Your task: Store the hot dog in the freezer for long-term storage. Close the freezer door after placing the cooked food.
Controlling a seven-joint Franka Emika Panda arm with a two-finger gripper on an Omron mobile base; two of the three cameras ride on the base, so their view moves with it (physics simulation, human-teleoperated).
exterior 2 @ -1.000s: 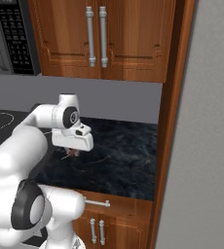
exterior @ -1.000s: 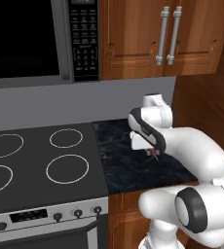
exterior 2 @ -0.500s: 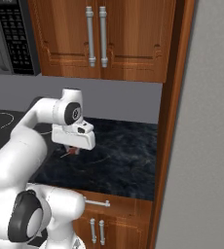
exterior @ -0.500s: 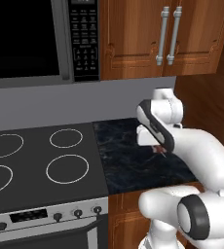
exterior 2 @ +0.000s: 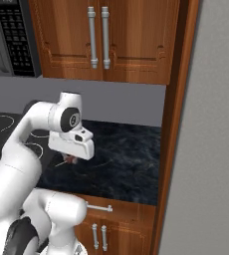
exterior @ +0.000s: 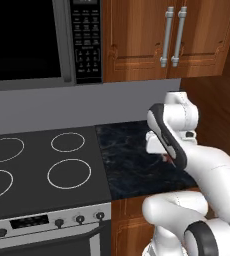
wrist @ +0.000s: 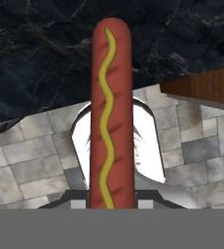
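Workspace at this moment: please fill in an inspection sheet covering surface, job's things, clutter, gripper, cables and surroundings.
Surface: dark marbled counter beside a black stovetop with four ring burners.
Job's things: hot dog with a mustard squiggle, held lengthwise in the gripper, above the counter; the grey panel at the right edge of the right base view may be the freezer, cannot tell.
Clutter: nothing seen.
Gripper: gripper shut on the hot dog, held off the counter.
Cables: nothing seen.
Surroundings: microwave over the stovetop, wooden upper cabinets, lower cabinet doors, tiled floor.
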